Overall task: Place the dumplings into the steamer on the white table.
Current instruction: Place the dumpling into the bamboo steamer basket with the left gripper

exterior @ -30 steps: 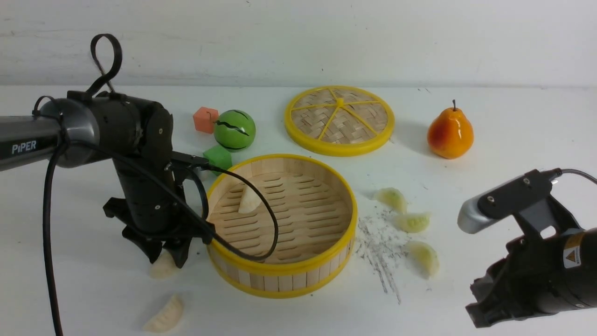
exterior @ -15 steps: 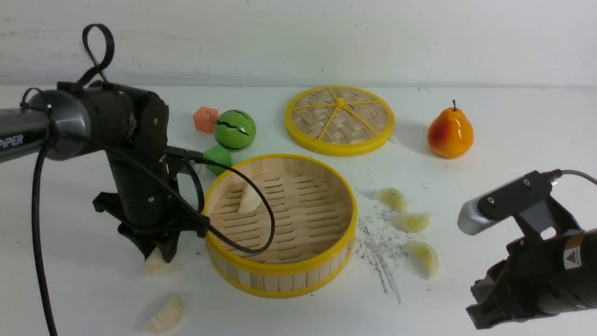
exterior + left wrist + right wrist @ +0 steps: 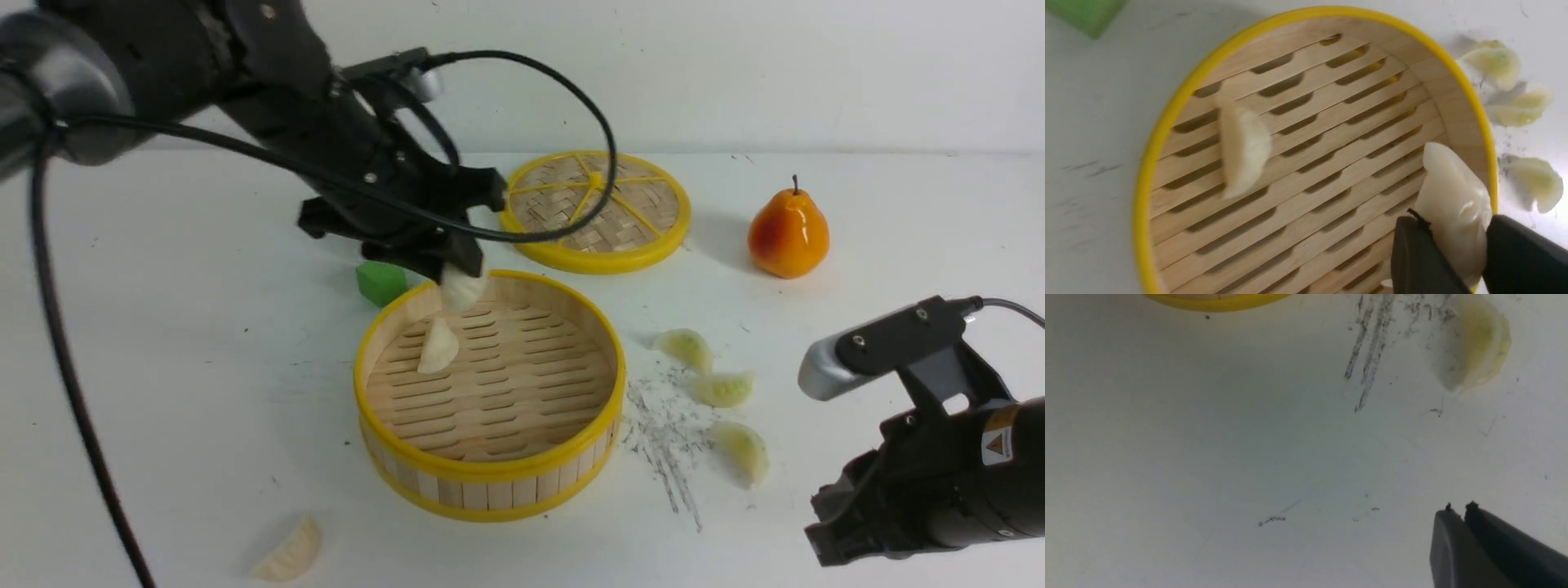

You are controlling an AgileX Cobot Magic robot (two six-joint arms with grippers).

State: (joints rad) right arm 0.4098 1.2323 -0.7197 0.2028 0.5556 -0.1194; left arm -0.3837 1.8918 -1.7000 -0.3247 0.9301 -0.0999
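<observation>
My left gripper (image 3: 462, 282) is shut on a cream-white dumpling (image 3: 464, 291) and holds it just above the back rim of the steamer (image 3: 490, 472). The left wrist view shows that dumpling (image 3: 1453, 196) pinched between the black fingers (image 3: 1412, 253), over the slatted floor (image 3: 1310, 163) near the wall. Another cream dumpling (image 3: 438, 347) lies inside the steamer. A third (image 3: 290, 551) lies on the white table (image 3: 163, 367), front left. Three pale green dumplings (image 3: 686, 347) (image 3: 723, 389) (image 3: 744, 451) lie right of the steamer. My right gripper (image 3: 1458, 507) is shut and empty, low at the front right.
The woven lid (image 3: 594, 208) lies behind the steamer. A pear (image 3: 788, 233) stands at the back right, and a green cube (image 3: 380, 282) sits at the steamer's back left. Dark scratch marks (image 3: 665, 425) lie between the steamer and the green dumplings.
My left gripper shut on the cream dumpling left of the steamer, lifted it and carried it up and right, over the steamer's back rim. The right arm has barely moved.
</observation>
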